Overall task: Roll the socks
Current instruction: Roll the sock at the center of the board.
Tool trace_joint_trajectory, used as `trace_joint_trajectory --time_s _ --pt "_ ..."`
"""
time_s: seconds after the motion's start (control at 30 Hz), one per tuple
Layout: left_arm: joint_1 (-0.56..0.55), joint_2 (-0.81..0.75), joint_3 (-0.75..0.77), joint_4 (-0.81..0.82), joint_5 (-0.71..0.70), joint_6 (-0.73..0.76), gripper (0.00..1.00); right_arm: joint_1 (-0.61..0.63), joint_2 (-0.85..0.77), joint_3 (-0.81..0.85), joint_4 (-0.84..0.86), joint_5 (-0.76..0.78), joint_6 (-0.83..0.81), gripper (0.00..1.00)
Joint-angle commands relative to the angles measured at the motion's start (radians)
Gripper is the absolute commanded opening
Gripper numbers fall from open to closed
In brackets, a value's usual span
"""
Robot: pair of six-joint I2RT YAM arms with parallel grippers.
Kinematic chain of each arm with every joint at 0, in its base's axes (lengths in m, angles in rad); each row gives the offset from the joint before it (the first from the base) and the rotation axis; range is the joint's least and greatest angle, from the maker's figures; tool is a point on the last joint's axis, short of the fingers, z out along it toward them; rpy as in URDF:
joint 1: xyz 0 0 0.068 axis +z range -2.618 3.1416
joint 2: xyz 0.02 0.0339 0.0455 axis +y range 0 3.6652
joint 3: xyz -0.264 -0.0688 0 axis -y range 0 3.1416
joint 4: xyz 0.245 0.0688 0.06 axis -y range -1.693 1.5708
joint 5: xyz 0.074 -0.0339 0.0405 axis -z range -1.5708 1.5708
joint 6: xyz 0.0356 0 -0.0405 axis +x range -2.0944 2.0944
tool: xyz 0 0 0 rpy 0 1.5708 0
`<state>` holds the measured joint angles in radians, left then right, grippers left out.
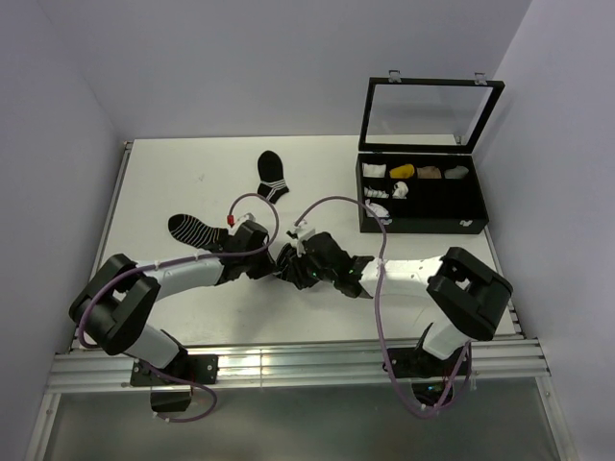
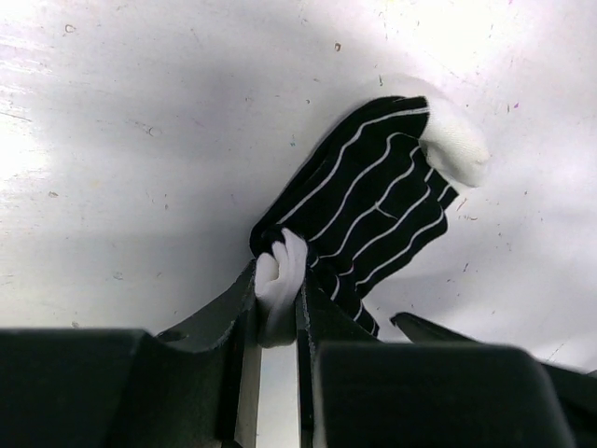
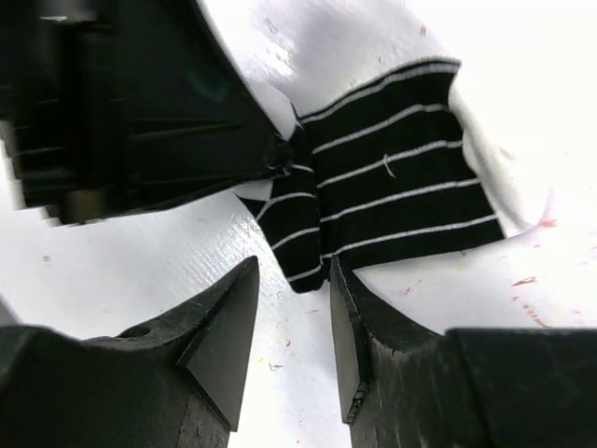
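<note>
The two arms meet low over the middle of the white table (image 1: 192, 163), and the socks (image 2: 373, 215) lie right there between them, bunched on the surface.

The left pincer (image 2: 278, 294) is pressed nearly together and nips a small fold of white cloth (image 2: 282, 266) at one end of the bundle. The black sock with thin white stripes fans out flat from that nip, and a pale sock's rounded end sticks out from under it at the far end. From where I stand I can't say whether the pinched white fold belongs to the pale sock or to the striped one; most of the pale sock is tucked out of sight.

The right pincer (image 3: 294, 275) is spread, with a plain gap between its two dark fingers (image 3: 219, 327). It grips nothing. The near corner of the striped sock dips just to the mouth of that gap and seems to brush the inner edge of one finger. The left pincer's black body sits close by on the other side of the cloth.

Two more socks lie apart from this: a banded one (image 1: 192, 229) near the left arm, and a black one (image 1: 272, 175) farther back on the table. An open black box (image 1: 423, 223) with compartments stands at the right.
</note>
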<state>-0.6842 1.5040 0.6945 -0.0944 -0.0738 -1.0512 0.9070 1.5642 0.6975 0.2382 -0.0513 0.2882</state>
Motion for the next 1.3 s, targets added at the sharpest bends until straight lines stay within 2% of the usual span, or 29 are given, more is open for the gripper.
trace_joint_trajectory --time_s 0.0,0.03,0.07,0.27,0.73,0.9,0.93,1.0,1.03,1.13,1.2,1.23,1.27 --pt "0.000 0.021 0.049 -0.071 0.014 0.034 0.00 0.053 -0.047 -0.012 0.003 0.192 -0.113 0.45" --pt "-0.001 0.027 0.054 -0.076 0.016 0.036 0.01 0.082 -0.046 -0.007 0.010 0.212 -0.122 0.45" --pt "-0.002 0.028 0.057 -0.082 0.016 0.037 0.01 0.095 -0.040 -0.004 0.012 0.220 -0.130 0.49" --pt "-0.002 0.024 0.066 -0.094 0.017 0.036 0.01 0.164 0.025 0.053 0.003 0.271 -0.178 0.49" --pt "0.000 0.015 0.051 -0.071 0.046 0.026 0.01 0.179 0.161 0.106 0.009 0.271 -0.202 0.46" --pt "0.000 -0.001 0.039 -0.064 0.046 0.025 0.02 0.179 0.197 0.105 -0.011 0.278 -0.185 0.34" --pt "-0.001 -0.008 0.039 -0.062 0.048 0.023 0.03 0.178 0.200 0.105 -0.017 0.280 -0.182 0.23" --pt "0.000 -0.011 0.037 -0.061 0.048 0.022 0.05 0.178 0.201 0.111 -0.034 0.278 -0.179 0.10" --pt "0.000 -0.019 0.036 -0.062 0.045 0.020 0.07 0.175 0.200 0.111 -0.037 0.269 -0.179 0.00" --pt "0.002 -0.040 0.030 -0.067 0.029 0.011 0.17 0.162 0.188 0.111 -0.057 0.208 -0.158 0.00" --pt "0.003 -0.060 0.017 -0.070 0.002 0.002 0.25 0.126 0.174 0.114 -0.077 0.110 -0.126 0.00" --pt "0.003 -0.083 0.013 -0.071 -0.007 -0.007 0.35 0.110 0.165 0.115 -0.085 0.076 -0.100 0.00" --pt "0.005 -0.094 0.001 -0.071 -0.020 -0.012 0.41 0.078 0.158 0.117 -0.091 0.006 -0.087 0.00"
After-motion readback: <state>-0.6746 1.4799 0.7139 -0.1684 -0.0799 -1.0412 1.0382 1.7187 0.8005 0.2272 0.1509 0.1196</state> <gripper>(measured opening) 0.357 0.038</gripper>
